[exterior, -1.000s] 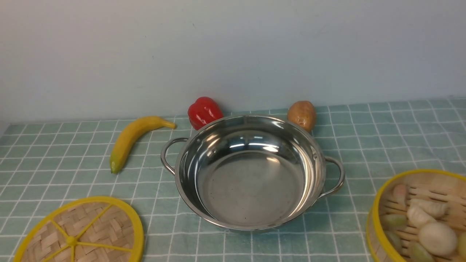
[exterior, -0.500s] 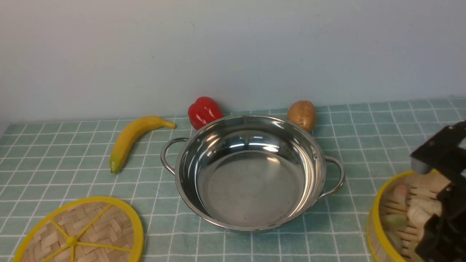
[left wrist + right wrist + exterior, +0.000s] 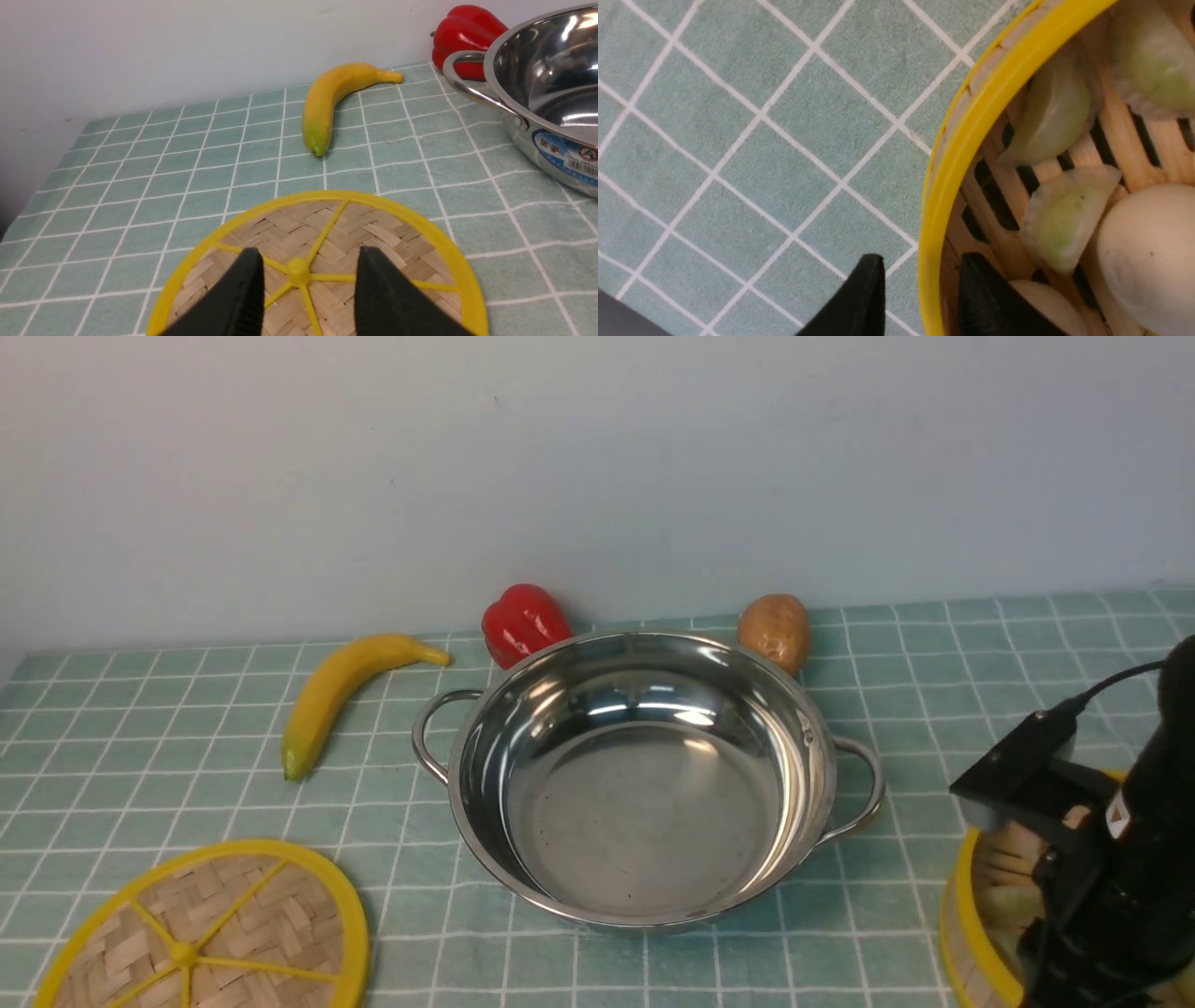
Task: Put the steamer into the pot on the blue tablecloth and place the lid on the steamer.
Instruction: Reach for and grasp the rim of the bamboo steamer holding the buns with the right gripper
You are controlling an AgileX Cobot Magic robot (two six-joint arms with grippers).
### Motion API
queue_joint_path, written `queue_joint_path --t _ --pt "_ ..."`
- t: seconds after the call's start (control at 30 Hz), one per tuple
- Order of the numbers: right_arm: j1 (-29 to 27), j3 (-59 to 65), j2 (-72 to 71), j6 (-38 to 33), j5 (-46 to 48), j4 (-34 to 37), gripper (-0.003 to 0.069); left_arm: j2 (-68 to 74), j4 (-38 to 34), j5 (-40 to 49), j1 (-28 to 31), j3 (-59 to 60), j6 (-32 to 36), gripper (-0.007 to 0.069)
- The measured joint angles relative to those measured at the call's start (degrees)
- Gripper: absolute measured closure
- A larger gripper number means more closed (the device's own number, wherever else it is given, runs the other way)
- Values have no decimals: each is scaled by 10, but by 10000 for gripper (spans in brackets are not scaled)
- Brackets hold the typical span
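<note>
The right gripper (image 3: 923, 263) hangs at the steamer (image 3: 971, 107), jaws spread astride its yellow rim, one finger outside and one inside. No pinch appears made, though contact is hard to judge. The steamer sits upright, mouth up, on the near right of the tablecloth (image 3: 187, 709), apart from the empty pot (image 3: 644, 803) to its left. Being round, it has no long axis, so any rim point serves. The right arm is plainly nearer. The left gripper (image 3: 306, 266), jaws spread, hovers short of the lid (image 3: 327, 233), on its near side.

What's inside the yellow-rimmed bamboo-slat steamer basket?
In the steamer: pale green dumplings and white buns on its slatted floor, plus one finger of the right gripper. The arm hides the rest.
</note>
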Motion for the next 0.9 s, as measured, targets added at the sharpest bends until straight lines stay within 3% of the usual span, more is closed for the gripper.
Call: queue_joint_path --t 0.33,0.67,0.9 --pt "0 0 0 7 -1 -11 413 0 0 0 0 0 0 361" --pt "0 0 25 7 6 -8 334 0 0 0 0 0 0 361" --pt "0 0 57 7 0 -7 327 0 0 0 0 0 0 361"
